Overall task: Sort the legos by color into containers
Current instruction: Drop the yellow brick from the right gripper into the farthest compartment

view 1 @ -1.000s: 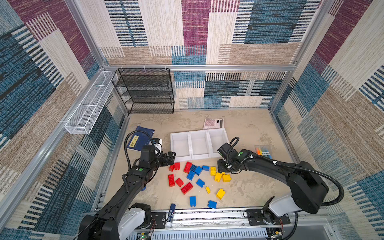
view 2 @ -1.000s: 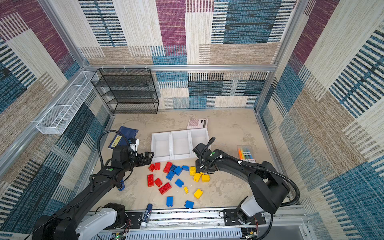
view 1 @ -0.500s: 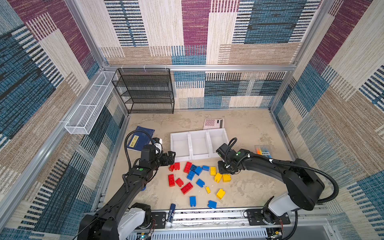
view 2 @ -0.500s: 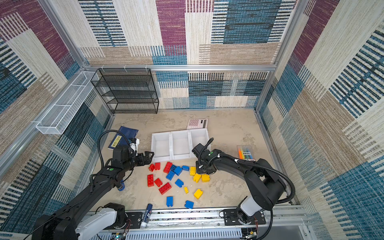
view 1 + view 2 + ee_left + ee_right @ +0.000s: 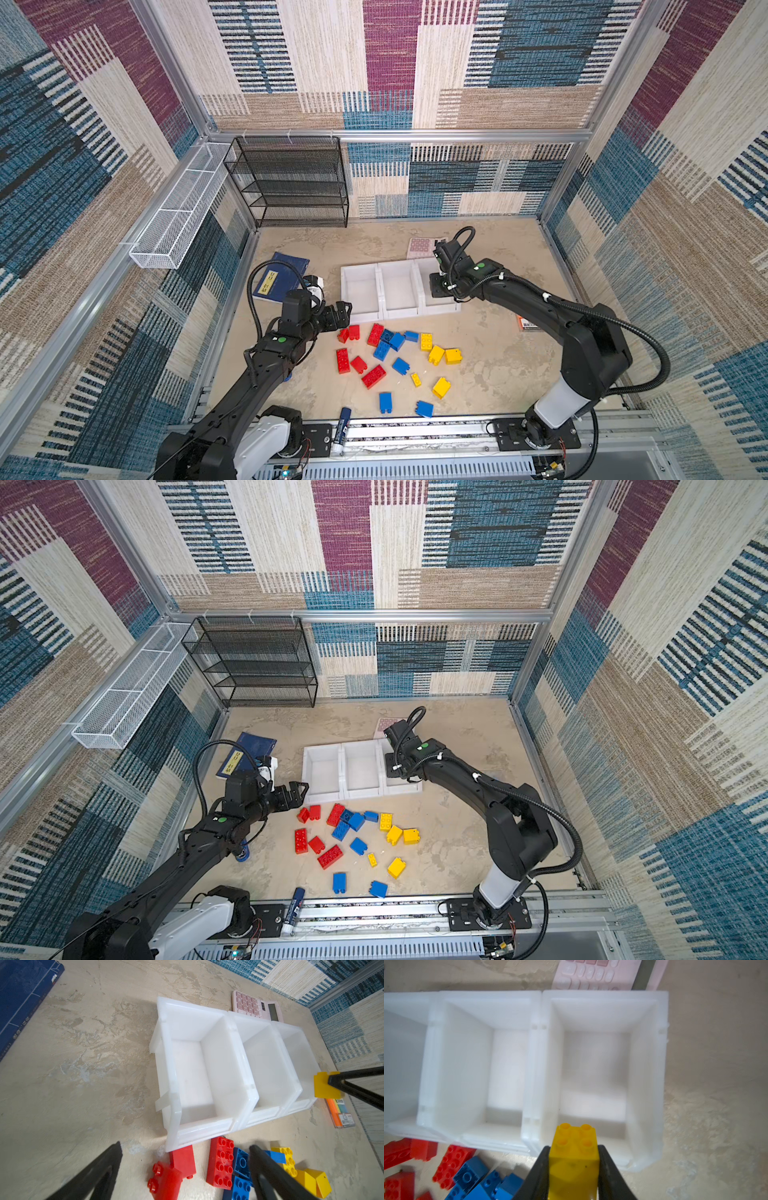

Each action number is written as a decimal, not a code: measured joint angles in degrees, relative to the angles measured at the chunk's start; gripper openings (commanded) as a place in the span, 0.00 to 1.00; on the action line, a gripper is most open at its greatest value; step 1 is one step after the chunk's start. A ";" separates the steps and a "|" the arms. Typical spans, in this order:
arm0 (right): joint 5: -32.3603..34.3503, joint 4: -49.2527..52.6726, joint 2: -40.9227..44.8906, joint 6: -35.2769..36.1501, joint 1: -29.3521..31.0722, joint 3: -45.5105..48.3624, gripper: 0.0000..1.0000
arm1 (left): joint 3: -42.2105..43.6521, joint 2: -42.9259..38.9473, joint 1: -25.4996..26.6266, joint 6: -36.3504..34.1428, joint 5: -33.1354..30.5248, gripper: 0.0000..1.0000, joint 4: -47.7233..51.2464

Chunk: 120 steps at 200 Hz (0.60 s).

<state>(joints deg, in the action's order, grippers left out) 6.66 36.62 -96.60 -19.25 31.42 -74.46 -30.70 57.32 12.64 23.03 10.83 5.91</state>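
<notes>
Right wrist view: the right claw [image 5: 573,1148] pinches a yellow brick [image 5: 574,1159] over the near wall of the end bin [image 5: 662,1064]. The brick should clear the rim and sit over the bin's centre before a low release. The left claw [image 5: 341,314] stands spread beside the loose legos [image 5: 375,334] on the surface [image 5: 478,374].

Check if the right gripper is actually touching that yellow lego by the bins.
Touching. The right wrist view shows the right gripper shut on the yellow lego: both jaws press flat against its opposite sides, with no gap visible.
</notes>
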 measured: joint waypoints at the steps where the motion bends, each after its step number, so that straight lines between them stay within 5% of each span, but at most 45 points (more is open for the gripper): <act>1: 0.00 -0.02 -0.11 0.09 -0.09 -0.07 0.35 | -0.02 0.00 0.00 0.04 0.00 0.99 0.02; 71: -1.29 -4.96 -10.43 4.55 -3.19 -2.67 0.36 | 1.33 -2.54 0.37 2.89 -3.32 0.98 2.43; 120: -3.26 -6.88 -11.10 3.76 -3.17 -2.71 0.64 | 1.33 -1.14 0.37 2.89 -4.83 0.94 4.33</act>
<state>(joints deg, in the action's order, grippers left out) 3.40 29.74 -107.70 -15.49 28.25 -77.17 -29.36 56.18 13.02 25.91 6.00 10.24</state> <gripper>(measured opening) 0.613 0.951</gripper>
